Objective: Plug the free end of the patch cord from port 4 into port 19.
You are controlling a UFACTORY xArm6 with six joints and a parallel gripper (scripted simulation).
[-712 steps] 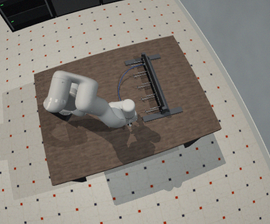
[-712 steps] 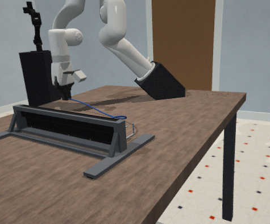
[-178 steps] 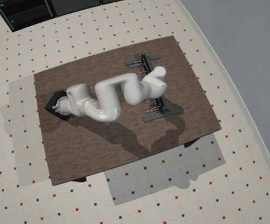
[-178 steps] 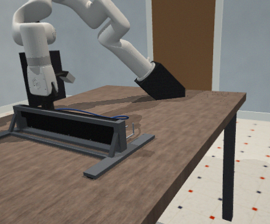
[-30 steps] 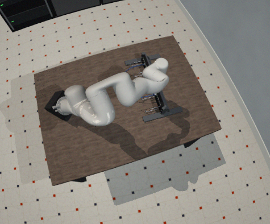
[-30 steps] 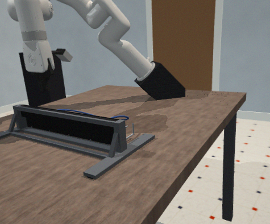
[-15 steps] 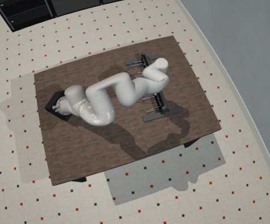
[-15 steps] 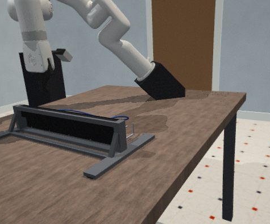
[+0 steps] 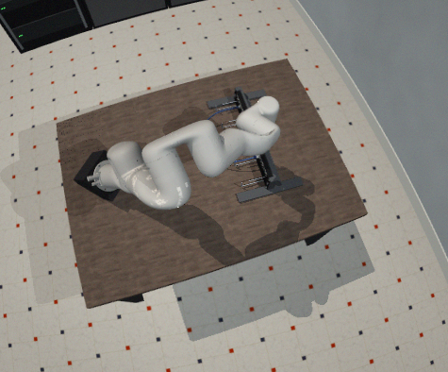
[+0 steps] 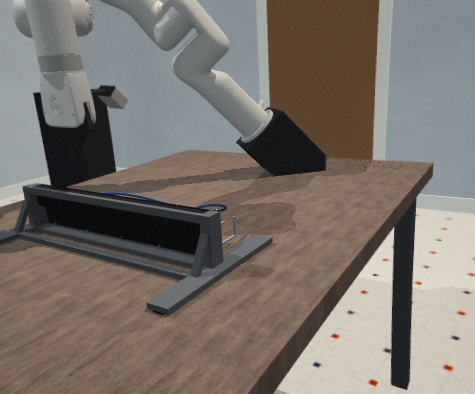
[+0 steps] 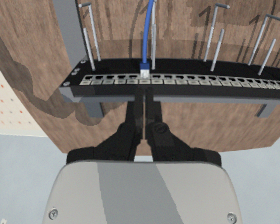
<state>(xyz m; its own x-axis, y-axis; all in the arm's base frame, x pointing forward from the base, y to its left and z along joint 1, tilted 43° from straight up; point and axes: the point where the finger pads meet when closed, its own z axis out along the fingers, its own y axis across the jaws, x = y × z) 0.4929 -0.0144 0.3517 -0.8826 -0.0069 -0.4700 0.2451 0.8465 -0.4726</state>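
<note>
The dark grey patch-panel rack (image 9: 272, 176) (image 10: 125, 206) (image 11: 211, 87) stands on the brown table (image 9: 165, 245) (image 10: 325, 225). A row of white number plates runs along its face in the wrist view. The blue patch cord (image 11: 152, 23) (image 10: 140, 198) (image 9: 222, 111) is plugged into a port near the left end of the rack and runs back over the table behind it. I cannot see its free end. My gripper (image 11: 144, 99) is shut with nothing between the fingers. It hangs above the rack, in line with the plugged-in end of the cord.
Thin metal pegs (image 11: 91, 36) (image 10: 234, 225) stand behind the rack. The arm's black base (image 10: 285, 145) (image 9: 87, 172) sits at the far side of the table. The rack's foot (image 10: 205, 277) lies near the table's right edge (image 10: 355, 270). The arm covers the rack's middle in the overhead view.
</note>
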